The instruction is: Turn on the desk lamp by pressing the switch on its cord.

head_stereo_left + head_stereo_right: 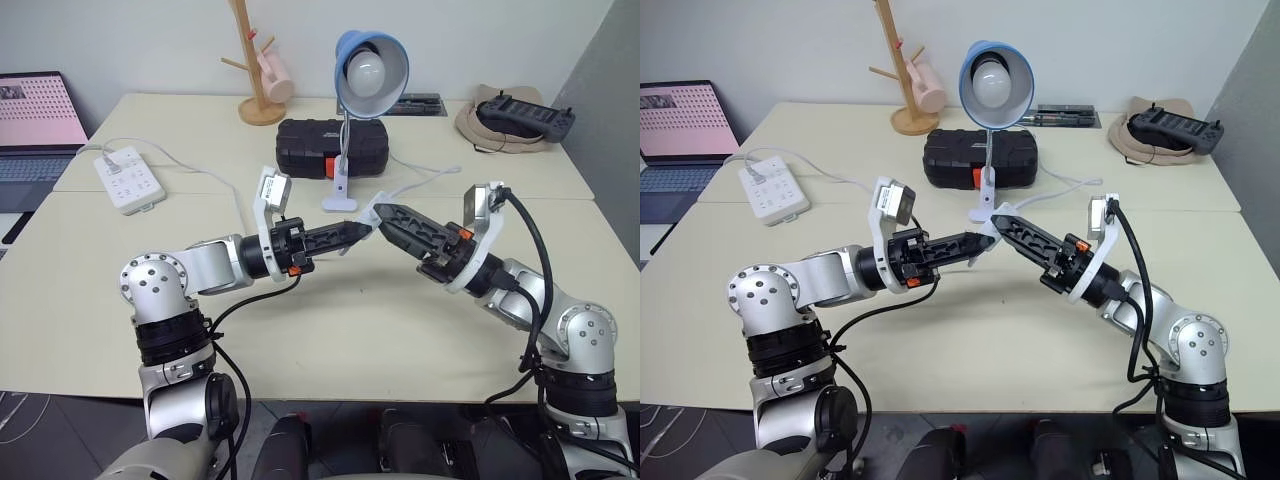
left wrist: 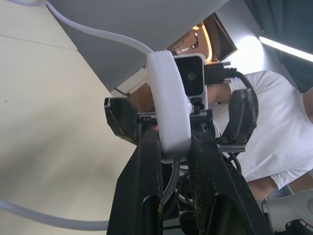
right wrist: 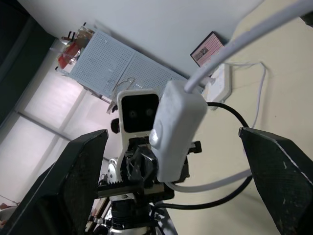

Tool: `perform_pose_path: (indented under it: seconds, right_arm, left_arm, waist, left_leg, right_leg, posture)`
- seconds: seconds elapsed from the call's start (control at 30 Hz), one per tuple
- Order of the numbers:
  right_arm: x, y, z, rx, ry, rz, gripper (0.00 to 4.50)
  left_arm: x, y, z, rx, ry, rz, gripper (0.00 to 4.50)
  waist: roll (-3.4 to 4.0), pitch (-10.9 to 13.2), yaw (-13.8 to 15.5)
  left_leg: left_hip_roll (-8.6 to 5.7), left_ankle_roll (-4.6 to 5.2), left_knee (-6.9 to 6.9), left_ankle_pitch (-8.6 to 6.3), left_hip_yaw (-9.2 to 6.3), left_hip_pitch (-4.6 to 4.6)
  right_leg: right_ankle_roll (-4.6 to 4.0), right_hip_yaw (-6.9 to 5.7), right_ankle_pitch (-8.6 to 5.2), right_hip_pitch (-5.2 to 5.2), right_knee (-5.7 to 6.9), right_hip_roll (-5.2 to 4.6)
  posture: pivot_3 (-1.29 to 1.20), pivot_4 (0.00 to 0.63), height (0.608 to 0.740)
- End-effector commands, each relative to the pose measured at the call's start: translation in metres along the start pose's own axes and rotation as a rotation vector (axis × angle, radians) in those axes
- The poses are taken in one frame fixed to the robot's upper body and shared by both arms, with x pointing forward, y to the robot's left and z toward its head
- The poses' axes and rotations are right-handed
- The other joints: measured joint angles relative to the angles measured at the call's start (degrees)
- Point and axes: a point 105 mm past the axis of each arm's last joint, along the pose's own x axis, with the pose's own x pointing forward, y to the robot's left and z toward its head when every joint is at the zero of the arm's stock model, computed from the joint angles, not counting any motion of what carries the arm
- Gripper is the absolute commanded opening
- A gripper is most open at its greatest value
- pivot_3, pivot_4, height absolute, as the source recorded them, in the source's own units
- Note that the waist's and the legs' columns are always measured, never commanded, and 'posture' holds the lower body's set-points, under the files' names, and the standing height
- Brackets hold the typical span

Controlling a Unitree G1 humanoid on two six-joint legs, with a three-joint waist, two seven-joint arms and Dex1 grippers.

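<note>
- Holding the small white oblong plastic switch (image 2: pixel 168 93) up above the pale surface (image 1: pixel 330 330), the left hand (image 1: pixel 362 229) is clamped shut on it, its black fingers pinching the switch body from both sides.
- From that switch the thin white cord (image 1: pixel 420 182) trails off toward 1 o'clock and down onto the surface, and another length of it hangs below the grip.
- At 12 o'clock from the two hands stands the desk lamp with its blue dome shade and big round white bulb (image 1: pixel 370 68); the bulb looks unlit, so the task is not yet done.
- Facing the switch from 3 o'clock, the right hand (image 1: pixel 385 214) has its fingers spread as wide as they go and grips nothing; in its wrist view the switch sits between the two open fingers, apart from both.
- Judged step: presenting the switch with one hand so the other can press it.
- The next move calls for the right hand to bring one fingertip squarely onto the button face while the left braces the body steady; a push off centre could twist the switch in the pinch.
- Other items: a white power strip (image 1: pixel 128 178) at 10 o'clock and a black case (image 1: pixel 330 147) behind the lamp.
</note>
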Motion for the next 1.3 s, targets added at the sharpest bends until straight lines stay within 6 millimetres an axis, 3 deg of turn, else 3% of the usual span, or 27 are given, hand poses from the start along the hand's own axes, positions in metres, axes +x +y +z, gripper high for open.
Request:
perform_pose_path:
  seconds: [0.03,0.13,0.6,0.77,0.93,1.0,1.3]
  right_arm:
    - [0.0014,0.0161,0.0042,-0.023,-0.012,0.067,4.50]
    - [0.0028,0.0165,0.0046,-0.025,-0.012,0.070,4.10]
    - [0.0065,0.0185,0.0023,-0.031,0.015,0.088,1.06]
    - [0.0059,0.0186,0.0021,-0.043,0.028,0.088,0.68]
    - [0.0057,0.0182,0.0008,-0.073,0.042,0.080,0.67]
    - [0.0055,0.0178,0.0007,-0.077,0.044,0.078,1.40]
    - [0.0029,0.0144,0.0056,-0.076,0.021,0.053,3.49]
  left_arm:
    - [0.0037,-0.0096,0.0025,0.024,-0.001,-0.043,0.39]
    - [0.0054,-0.0110,0.0021,0.029,0.007,-0.045,0.39]
    - [0.0095,-0.0142,0.0038,0.035,-0.017,-0.035,0.39]
    - [0.0103,-0.0142,0.0057,0.031,-0.026,-0.032,0.39]
    - [0.0120,-0.0146,0.0065,0.031,-0.028,-0.033,0.39]
    - [0.0123,-0.0152,0.0062,0.032,-0.026,-0.035,0.39]
    - [0.0115,-0.0188,0.0032,0.035,-0.017,-0.044,0.39]
  waist:
    - [0.00,0.0,0.0]
    - [0.00,0.0,0.0]
    - [0.00,0.0,0.0]
    - [0.00,0.0,0.1]
    - [0.00,0.0,0.1]
    - [0.00,0.0,0.1]
    - [0.00,0.0,0.1]
  left_leg:
    - [0.00,0.00,0.00,0.00,0.00,0.00]
    - [0.00,0.00,0.00,0.00,-0.01,0.00]
    - [0.01,0.00,-0.01,0.00,-0.02,-0.01]
    - [0.00,0.00,-0.02,0.00,-0.02,-0.02]
    - [0.00,0.00,-0.02,0.00,-0.02,-0.03]
    - [-0.01,0.00,-0.03,0.00,-0.02,-0.03]
    - [0.00,0.00,-0.04,0.00,-0.03,-0.04]
  right_leg:
    - [0.00,0.00,0.00,0.00,0.00,0.00]
    - [0.00,-0.01,0.00,0.00,0.00,0.01]
    - [0.00,0.02,0.00,-0.02,-0.02,0.01]
    - [0.00,0.01,0.00,-0.02,-0.03,0.00]
    - [0.00,0.01,0.00,-0.02,-0.05,0.01]
    - [0.00,0.01,0.00,-0.02,-0.04,0.01]
    - [0.01,0.02,0.00,-0.04,-0.07,0.01]
  posture:
    - [0.00,0.150,0.740]
    - [0.00,0.150,0.740]
    - [0.00,0.150,0.740]
    - [0.00,0.150,0.740]
    - [0.00,0.150,0.740]
    - [0.00,0.150,0.740]
    - [0.00,0.150,0.740]
